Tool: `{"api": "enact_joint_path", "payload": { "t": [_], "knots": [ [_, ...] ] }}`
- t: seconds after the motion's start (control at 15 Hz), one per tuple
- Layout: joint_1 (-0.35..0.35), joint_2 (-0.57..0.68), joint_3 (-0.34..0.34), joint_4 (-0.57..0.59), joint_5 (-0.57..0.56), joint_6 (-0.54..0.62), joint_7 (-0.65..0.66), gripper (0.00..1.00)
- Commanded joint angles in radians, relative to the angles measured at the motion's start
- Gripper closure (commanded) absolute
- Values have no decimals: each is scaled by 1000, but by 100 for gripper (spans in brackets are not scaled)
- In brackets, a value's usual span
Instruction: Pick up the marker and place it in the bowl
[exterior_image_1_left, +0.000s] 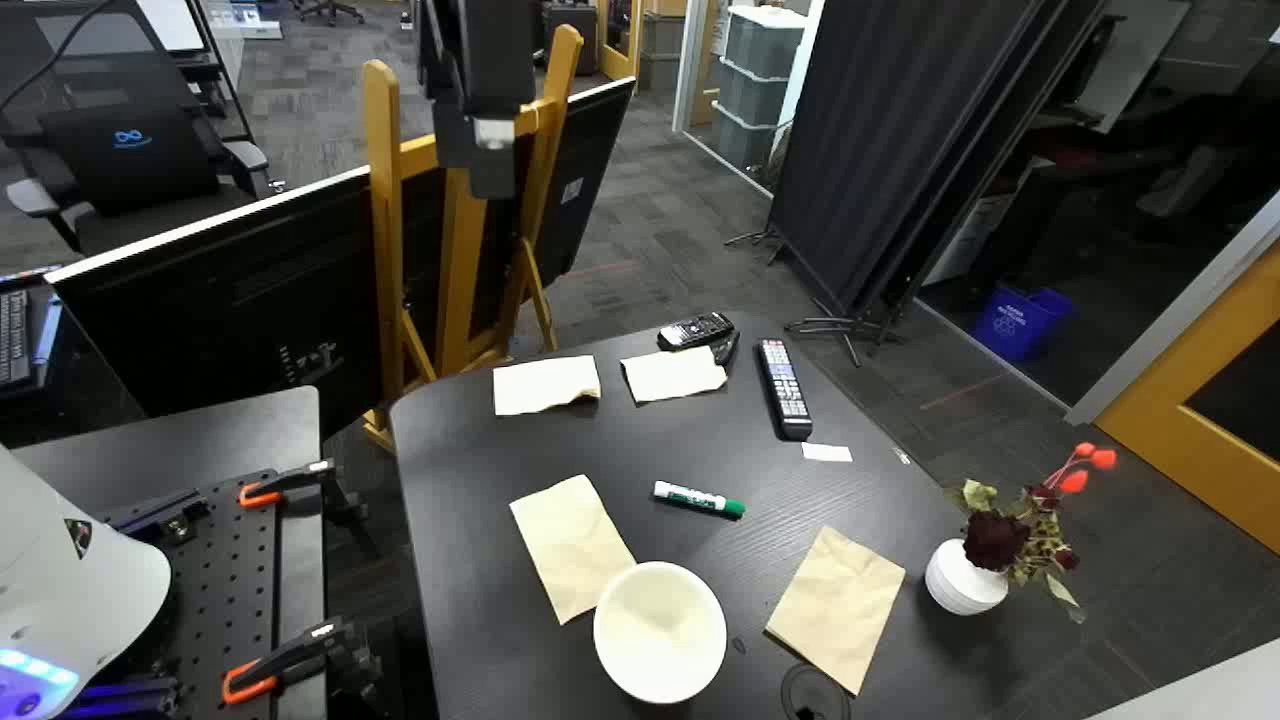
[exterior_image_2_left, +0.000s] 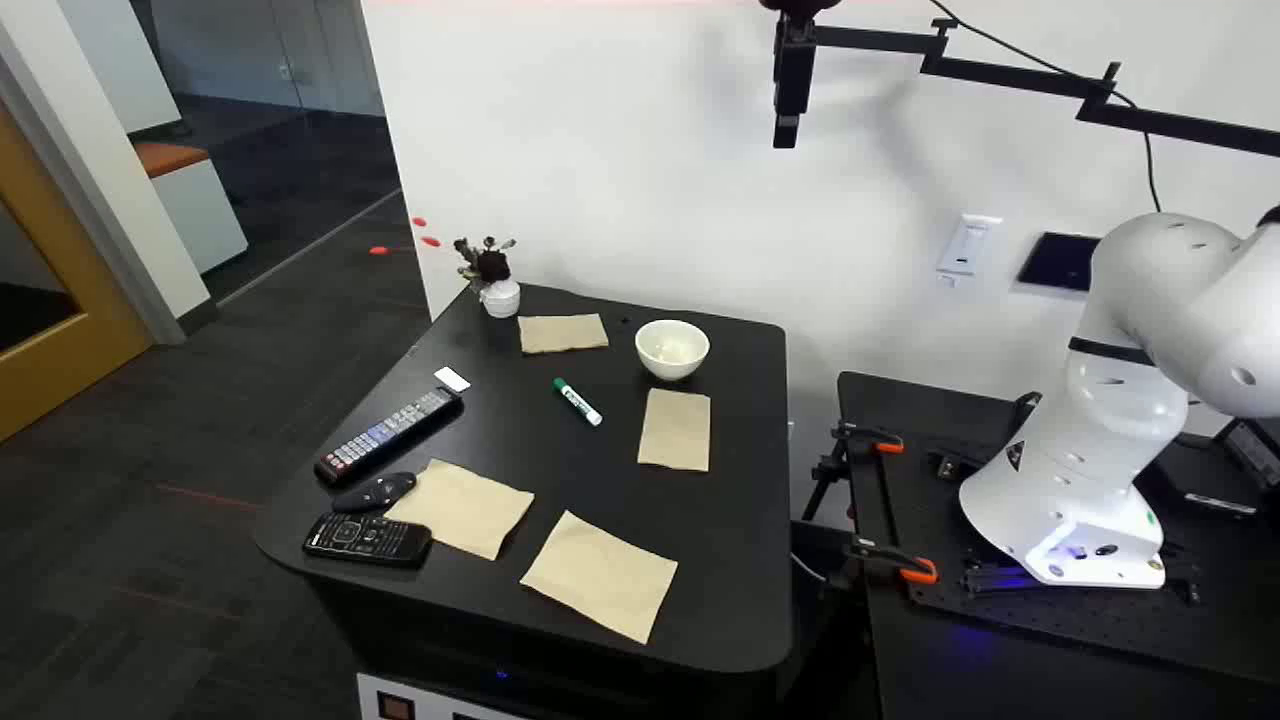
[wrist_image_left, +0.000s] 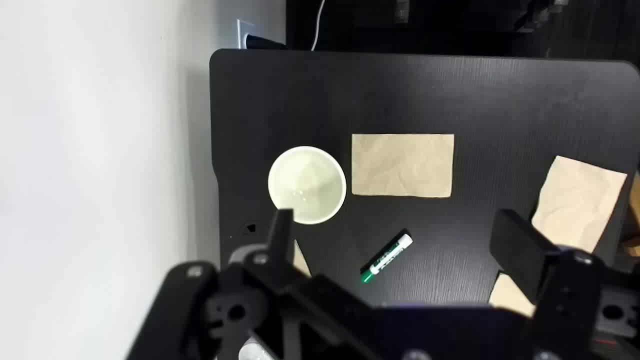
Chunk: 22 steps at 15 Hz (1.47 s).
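Note:
The marker (wrist_image_left: 387, 258), white-bodied with green print and a green cap, lies flat on the dark table. It also shows in both exterior views (exterior_image_1_left: 699, 499) (exterior_image_2_left: 578, 402). The round white bowl (wrist_image_left: 305, 175) stands upright near the wall, with nothing seen inside; it shows in both exterior views (exterior_image_1_left: 660, 640) (exterior_image_2_left: 672, 362). Marker and bowl are apart. My gripper (wrist_image_left: 394, 216) is wide open and empty, above the table. In the wrist view the marker appears between the two fingers, and the left fingertip overlaps the bowl's lower rim.
Several beige paper sheets (wrist_image_left: 402, 166) lie on the table (exterior_image_2_left: 560, 450). Black remotes (exterior_image_2_left: 390, 435) lie along the side away from the robot base. A white vase with red flowers (exterior_image_1_left: 968, 578) stands near the wall. Dark hardware (exterior_image_1_left: 490, 160) hangs at the top of an exterior view.

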Motion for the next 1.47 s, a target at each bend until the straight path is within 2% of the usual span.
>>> {"api": "enact_joint_path", "payload": {
  "t": [0.0,0.4,0.73,1.07,1.4],
  "knots": [
    [15,1,-12,2,-4,-3,4,0],
    [16,8,-16,5,11,9,11,0],
    [-5,90,-19,23,49,84,162,0],
    [-20,228,-25,25,40,272,329,0],
    [-23,385,-42,32,52,466,419,0]
  ]
}}
